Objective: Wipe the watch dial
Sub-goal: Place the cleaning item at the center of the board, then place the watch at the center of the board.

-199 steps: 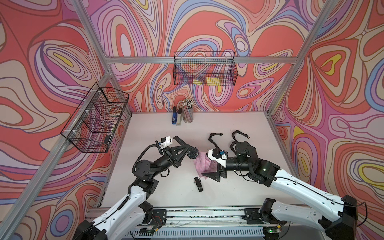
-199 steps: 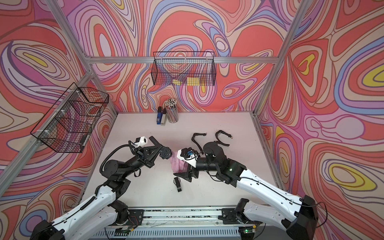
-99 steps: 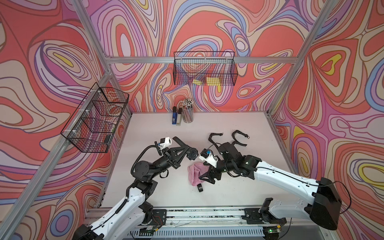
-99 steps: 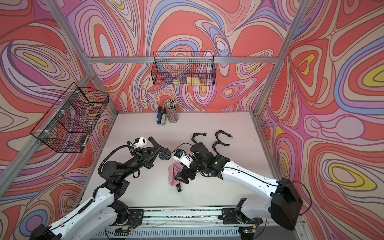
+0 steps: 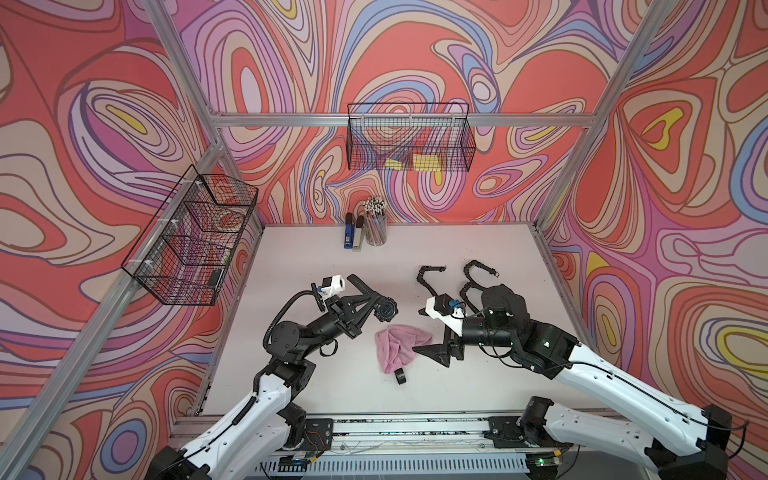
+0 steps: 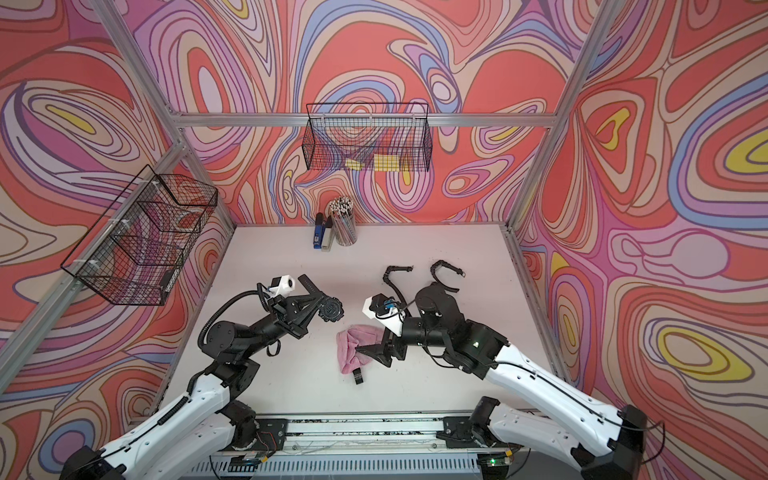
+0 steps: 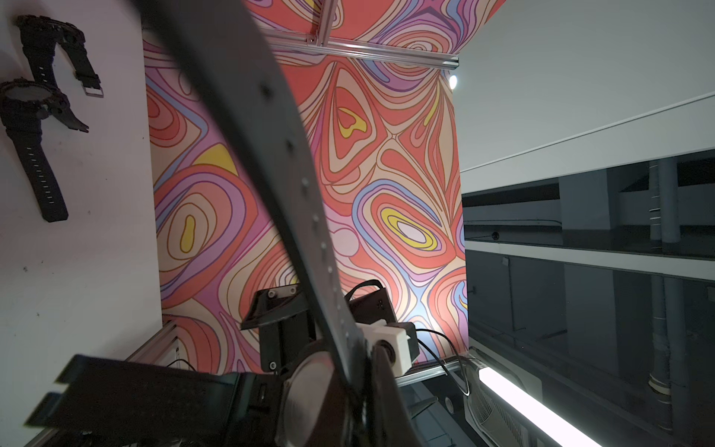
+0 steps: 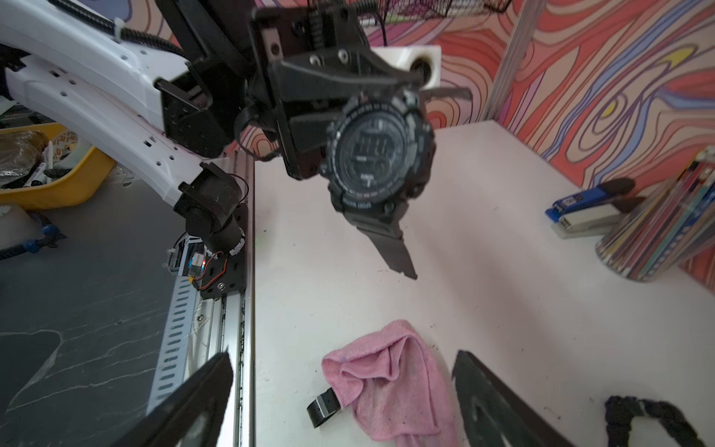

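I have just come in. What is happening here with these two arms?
The left hand is shut on a black watch and holds it up above the table, with the dial turned toward the right hand. That hand is open, up in the air to the right of a crumpled pink cloth that lies on the table, not gripped. A black strap end pokes out from under the cloth. No wiping is under way at this moment.

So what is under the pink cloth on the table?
A black strap end sticks out from under the pink cloth. Whatever it belongs to is covered and cannot be seen.
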`<state>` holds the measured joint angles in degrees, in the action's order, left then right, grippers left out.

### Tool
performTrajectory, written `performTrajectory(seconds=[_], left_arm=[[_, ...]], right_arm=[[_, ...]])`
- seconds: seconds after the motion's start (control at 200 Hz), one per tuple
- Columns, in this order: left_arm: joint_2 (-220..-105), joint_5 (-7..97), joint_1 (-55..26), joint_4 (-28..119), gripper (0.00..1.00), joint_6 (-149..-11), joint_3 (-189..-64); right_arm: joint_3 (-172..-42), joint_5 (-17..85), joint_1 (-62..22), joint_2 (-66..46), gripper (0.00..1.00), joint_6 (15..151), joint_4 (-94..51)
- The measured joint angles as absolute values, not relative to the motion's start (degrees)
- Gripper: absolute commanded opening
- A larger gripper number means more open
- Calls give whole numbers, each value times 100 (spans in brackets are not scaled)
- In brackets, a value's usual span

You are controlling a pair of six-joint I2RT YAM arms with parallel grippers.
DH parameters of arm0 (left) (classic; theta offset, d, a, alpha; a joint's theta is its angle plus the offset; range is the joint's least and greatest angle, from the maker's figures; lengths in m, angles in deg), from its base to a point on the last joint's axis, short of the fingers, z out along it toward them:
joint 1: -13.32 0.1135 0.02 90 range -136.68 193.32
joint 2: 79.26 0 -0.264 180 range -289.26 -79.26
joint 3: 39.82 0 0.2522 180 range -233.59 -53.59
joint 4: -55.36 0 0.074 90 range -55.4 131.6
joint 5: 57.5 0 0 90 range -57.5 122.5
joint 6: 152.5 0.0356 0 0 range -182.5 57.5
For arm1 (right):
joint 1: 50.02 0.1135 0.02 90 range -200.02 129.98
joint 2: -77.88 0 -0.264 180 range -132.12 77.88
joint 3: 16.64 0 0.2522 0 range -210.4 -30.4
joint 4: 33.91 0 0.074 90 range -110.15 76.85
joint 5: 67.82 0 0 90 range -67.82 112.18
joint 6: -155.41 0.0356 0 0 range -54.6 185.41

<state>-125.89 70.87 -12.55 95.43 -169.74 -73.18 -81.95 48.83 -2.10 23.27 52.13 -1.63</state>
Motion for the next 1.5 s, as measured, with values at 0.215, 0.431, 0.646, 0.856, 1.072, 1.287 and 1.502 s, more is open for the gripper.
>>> performTrajectory(seconds=[0.215,0.431,0.646,0.856,1.072,1.287,1.502], left_arm=[[-12731,7432,-1255,9604,0,-17011,-7401],[-12790,7611,-1255,9862,0,-17085,-7473],[-12882,7633,-1253,10218,0,-17269,-7471],[-13138,7668,-1251,10760,0,-17527,-7471],[-13184,7655,-1244,10957,0,-17673,-7469],[-13179,7544,-1211,10961,9,-17680,-7454],[-13103,7443,-1222,10915,55,-17535,-7375]], right_arm=[[-8615,5233,-210,1540,78,4719,-434],[-8903,5543,-210,1059,56,4487,-661],[-9023,5897,-238,937,32,4550,-886],[-9034,6192,-308,887,20,4636,-954],[-9069,6590,-300,869,0,4662,-932],[-9128,6706,-308,734,0,4782,-1037],[-9128,6752,-225,664,0,5117,-1332]])
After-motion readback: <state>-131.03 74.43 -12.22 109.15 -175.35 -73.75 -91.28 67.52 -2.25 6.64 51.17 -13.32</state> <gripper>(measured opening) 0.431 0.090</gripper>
